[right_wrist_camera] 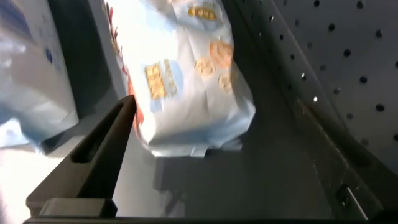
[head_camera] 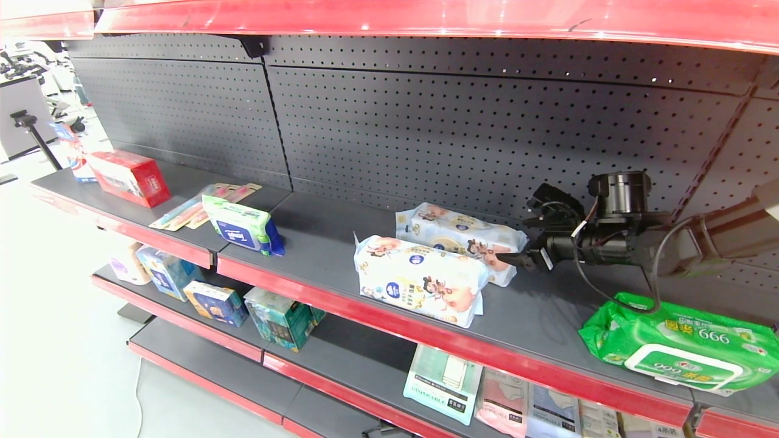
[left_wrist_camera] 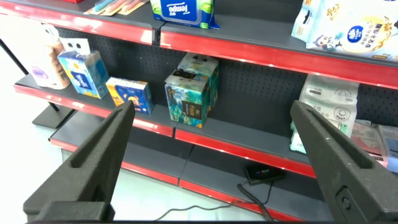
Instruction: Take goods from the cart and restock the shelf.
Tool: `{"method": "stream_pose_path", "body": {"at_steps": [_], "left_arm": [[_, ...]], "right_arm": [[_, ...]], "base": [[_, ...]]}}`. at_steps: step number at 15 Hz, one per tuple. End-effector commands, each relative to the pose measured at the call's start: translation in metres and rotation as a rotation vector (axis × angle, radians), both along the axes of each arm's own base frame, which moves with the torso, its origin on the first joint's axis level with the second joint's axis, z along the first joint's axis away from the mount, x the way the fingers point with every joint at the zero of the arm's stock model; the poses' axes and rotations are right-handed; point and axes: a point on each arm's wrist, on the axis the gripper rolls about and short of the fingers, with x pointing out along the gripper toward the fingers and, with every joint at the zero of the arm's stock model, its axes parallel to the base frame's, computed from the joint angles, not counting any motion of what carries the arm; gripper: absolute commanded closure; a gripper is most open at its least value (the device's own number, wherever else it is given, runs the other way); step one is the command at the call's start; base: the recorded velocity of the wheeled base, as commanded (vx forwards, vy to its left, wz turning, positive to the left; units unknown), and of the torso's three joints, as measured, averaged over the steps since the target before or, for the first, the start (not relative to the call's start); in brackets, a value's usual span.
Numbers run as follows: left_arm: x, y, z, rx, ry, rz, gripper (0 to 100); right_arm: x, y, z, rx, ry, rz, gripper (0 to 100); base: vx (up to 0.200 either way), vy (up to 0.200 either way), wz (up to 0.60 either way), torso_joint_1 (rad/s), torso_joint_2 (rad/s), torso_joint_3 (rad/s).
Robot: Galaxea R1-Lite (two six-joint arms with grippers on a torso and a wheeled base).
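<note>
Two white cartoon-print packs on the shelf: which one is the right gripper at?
The rear pack, nearer the pegboard: the open right gripper is at its end. The front pack lies by the shelf edge.

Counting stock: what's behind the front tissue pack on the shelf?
A second pack, with the right pincer at its end, then pegboard. The front pack covers part of its near edge.
</note>
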Motion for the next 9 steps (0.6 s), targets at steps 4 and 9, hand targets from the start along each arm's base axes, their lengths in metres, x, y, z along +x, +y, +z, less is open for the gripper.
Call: {"method": "stream_pose_path", "body": {"at_steps": [4, 9], "left_arm": [[0.000, 0.000, 0.000, 0.000, 0.001, -0.001, 0], [0.000, 0.000, 0.000, 0.000, 0.001, -0.001, 0]], "right_arm": [[-0.023, -0.005, 0.004, -0.001, 0.022, -0.008, 0], [-0.044, -0.020, 0.018, 0.049, 0.029, -0.076, 0]], "base": [[0.000, 0.000, 0.00, 0.000, 0.00, 0.000], [0.000, 0.000, 0.00, 0.000, 0.00, 0.000]]}}
